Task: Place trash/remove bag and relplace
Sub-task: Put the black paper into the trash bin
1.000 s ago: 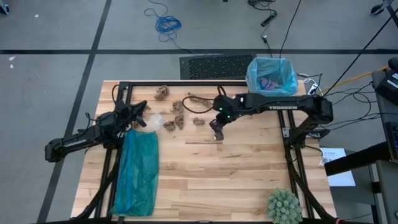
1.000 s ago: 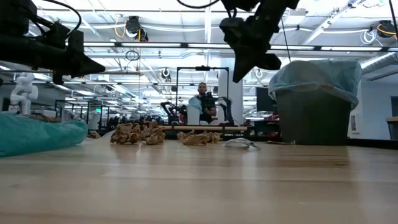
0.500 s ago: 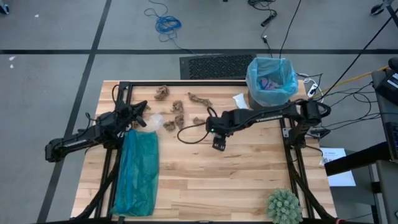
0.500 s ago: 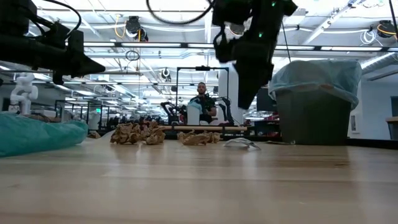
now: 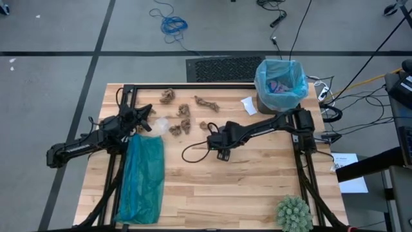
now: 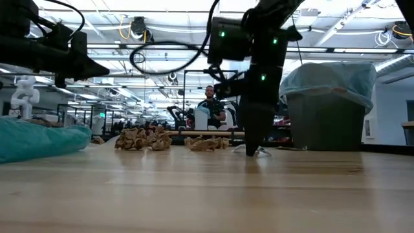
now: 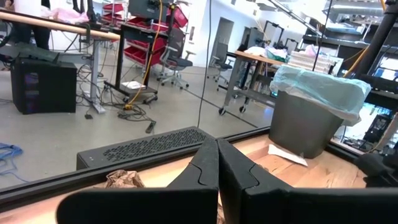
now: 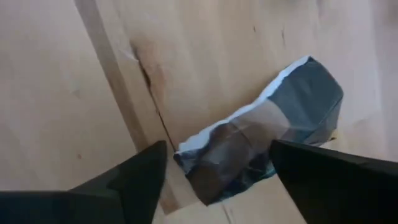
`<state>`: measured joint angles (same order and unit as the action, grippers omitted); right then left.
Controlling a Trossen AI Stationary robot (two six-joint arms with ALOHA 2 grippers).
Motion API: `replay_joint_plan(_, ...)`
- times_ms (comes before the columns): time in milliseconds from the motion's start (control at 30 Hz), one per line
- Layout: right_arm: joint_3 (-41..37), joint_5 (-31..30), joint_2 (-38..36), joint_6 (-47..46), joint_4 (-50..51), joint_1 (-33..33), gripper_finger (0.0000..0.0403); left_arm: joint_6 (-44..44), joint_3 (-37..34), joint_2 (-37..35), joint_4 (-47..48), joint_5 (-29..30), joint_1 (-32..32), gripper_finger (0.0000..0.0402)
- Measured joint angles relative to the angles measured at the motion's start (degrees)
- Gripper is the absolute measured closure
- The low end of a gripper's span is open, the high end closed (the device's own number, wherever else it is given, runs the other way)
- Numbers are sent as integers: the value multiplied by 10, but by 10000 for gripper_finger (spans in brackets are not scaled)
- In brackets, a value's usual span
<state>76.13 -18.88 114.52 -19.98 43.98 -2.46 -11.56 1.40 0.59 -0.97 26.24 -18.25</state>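
Wrapper (image 8: 261,146) lies flat on the counter (image 5: 257,174), directly between the right claw's (image 5: 223,153) 2 wide-spread fingers (image 8: 134,180), not gripped. Left claw (image 5: 147,120) waits closed, empty, well apart.

Both arms are showing as matte black, jointed links. The right arm (image 5: 270,124) is trailing a looping black cable near its wrist, and small green indicator lights are glowing on its housing in the low view. The left hand (image 7: 217,163) is presenting two dark, angular, wedge-shaped fingers.
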Motion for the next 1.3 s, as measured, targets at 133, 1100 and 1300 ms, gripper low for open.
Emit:
replay_joint_plan(133, 1, 3, 6, -3, -10, 7, 240, 0, 0, 0, 0, 0, 0, 401)
replay_joint_plan(1100, 565, -137, -125, -54, 460, 233, 403, 0, 0, 0, 0, 0, 0, 401)
replay_joint_plan(1300, 551, -157, -150, -39, 461, 335, 403, 0, 0, 0, 0, 0, 0, 401)
